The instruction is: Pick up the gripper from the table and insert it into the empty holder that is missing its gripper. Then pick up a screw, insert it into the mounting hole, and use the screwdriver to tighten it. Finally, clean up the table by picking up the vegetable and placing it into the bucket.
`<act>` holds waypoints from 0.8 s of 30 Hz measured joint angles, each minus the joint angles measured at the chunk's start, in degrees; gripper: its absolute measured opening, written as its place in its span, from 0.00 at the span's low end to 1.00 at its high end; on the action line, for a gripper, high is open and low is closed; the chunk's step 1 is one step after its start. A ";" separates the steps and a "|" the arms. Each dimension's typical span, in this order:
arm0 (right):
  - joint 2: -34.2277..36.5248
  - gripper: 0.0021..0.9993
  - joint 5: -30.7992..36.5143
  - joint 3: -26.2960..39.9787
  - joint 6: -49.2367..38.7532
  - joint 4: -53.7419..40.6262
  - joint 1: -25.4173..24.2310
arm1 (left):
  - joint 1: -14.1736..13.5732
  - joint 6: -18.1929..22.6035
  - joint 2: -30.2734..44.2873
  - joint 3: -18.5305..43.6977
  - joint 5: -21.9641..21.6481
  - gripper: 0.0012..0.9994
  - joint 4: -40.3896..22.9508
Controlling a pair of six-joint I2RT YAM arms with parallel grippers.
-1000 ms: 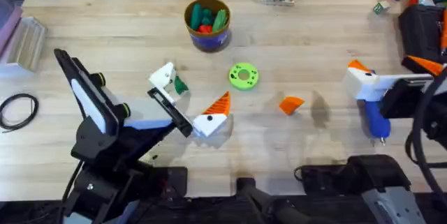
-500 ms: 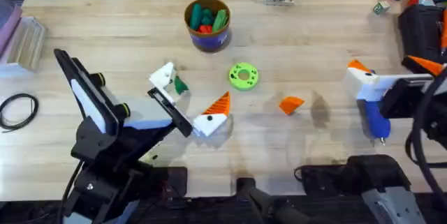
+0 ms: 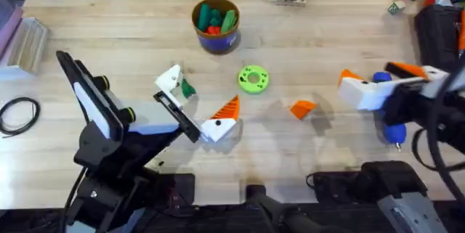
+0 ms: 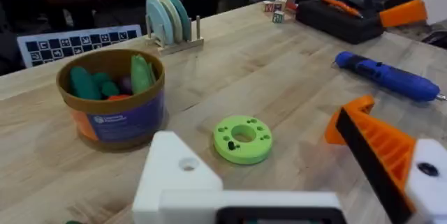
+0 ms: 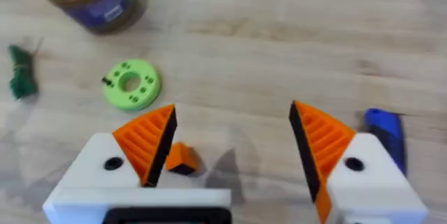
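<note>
Found the right end effector (image 3: 378, 78) above the right part of the counter (image 3: 131, 37), spread wide and holding nothing. Saw the small orange wedge (image 3: 303, 108) lying loose on the counter just left of it, and in the right wrist view close by one ribbed pad rather than centred in the gap. Noted the left end effector (image 3: 196, 102) also wide open and empty, with its bare holder (image 3: 171, 79) on the far side beside the vegetable (image 3: 187, 88). Judged the step in hand to be the first pick-up. Best done by shifting left until the wedge sat midway between the pads, descending straight, then closing across its flat sides, not its slope, lest it squirt out. Kept clear of the screwdriver (image 3: 393, 130) on the near side.
</note>
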 joint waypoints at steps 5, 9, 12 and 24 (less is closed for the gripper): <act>9.47 0.99 -3.96 0.75 -0.24 -2.06 2.15 | 0.00 0.00 0.00 0.00 0.00 0.99 0.00; 18.87 0.99 -4.93 2.40 -0.82 -3.74 5.85 | 0.00 0.01 0.00 0.00 0.00 0.99 0.00; 24.72 0.99 -5.38 3.32 -2.87 -5.58 9.42 | 0.00 0.01 0.00 0.00 0.00 0.99 0.00; 34.79 0.99 -3.71 4.35 -6.27 -7.72 15.46 | 0.00 -0.02 0.00 0.00 0.00 0.99 0.00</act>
